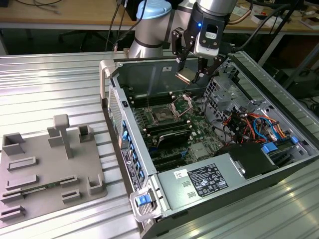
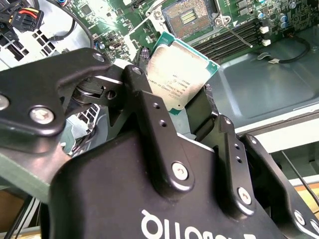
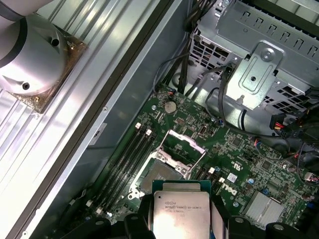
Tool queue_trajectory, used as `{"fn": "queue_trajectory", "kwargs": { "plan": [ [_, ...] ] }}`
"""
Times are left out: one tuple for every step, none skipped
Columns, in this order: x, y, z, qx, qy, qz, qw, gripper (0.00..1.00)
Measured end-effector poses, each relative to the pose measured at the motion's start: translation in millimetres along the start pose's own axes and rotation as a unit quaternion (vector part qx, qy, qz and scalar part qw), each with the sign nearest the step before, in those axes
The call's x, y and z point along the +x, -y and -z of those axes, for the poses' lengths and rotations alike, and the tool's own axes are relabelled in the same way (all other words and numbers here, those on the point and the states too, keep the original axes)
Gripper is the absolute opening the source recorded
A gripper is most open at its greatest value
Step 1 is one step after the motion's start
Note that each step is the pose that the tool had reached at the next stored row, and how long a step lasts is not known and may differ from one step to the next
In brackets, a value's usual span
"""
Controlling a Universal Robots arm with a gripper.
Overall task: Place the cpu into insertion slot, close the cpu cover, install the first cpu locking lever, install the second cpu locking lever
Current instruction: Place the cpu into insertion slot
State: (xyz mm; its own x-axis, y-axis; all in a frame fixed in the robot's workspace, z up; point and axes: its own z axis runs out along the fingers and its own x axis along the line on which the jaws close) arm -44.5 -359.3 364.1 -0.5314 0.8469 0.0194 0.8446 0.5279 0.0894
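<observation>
We see the black two-fingered gripper (image 1: 192,74) clamped on the small, flat, square, silver-topped cpu (image 2: 179,74), high above the open grey computer case (image 1: 199,181), near its far wall. Below on the green motherboard (image 3: 234,154), the dark square insertion slot (image 3: 160,174) lies bare, its thin silvery cpu cover (image 3: 185,148) swung up.

Ribbed metal tabletop (image 1: 50,79) — wooden workbench (image 1: 65,17) behind, cables (image 1: 117,22) dangling.

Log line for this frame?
claw: shut on cpu | cpu: above board, unseated | insertion slot: empty | cpu cover: open
</observation>
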Motion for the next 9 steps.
{"fn": "queue_trajectory", "kwargs": {
  "plan": [
    [0.0, 0.0, 0.0, 0.0, 0.0, 0.0, 1.0, 0.55],
    [0.0, 0.0, 0.0, 0.0, 0.0001, -0.001, 1.0, 0.55],
    [0.0, 0.0, 0.0, 0.0, 0.0003, -0.003, 1.0, 0.55],
    [0.0, 0.0, 0.0, -0.0001, 0.0005, -0.006, 0.99998, 0.55],
    [0.0, 0.0, 0.0, -0.0001, 0.0007, -0.008, 0.99997, 0.55],
    [0.0, 0.0, 0.0, -0.0002, 0.001, -0.011, 0.99994, 0.55],
    [0.0, 0.0, 0.0, -0.0003, 0.0013, -0.014, 0.9999, 0.55],
    [0.0, 0.0, 0.0, -0.0003, 0.0016, -0.018, 0.99984, 0.55],
    [0.0, 0.0, 0.0, -0.0004, 0.0019, -0.022, 0.99976, 0.55]
  ]
}}
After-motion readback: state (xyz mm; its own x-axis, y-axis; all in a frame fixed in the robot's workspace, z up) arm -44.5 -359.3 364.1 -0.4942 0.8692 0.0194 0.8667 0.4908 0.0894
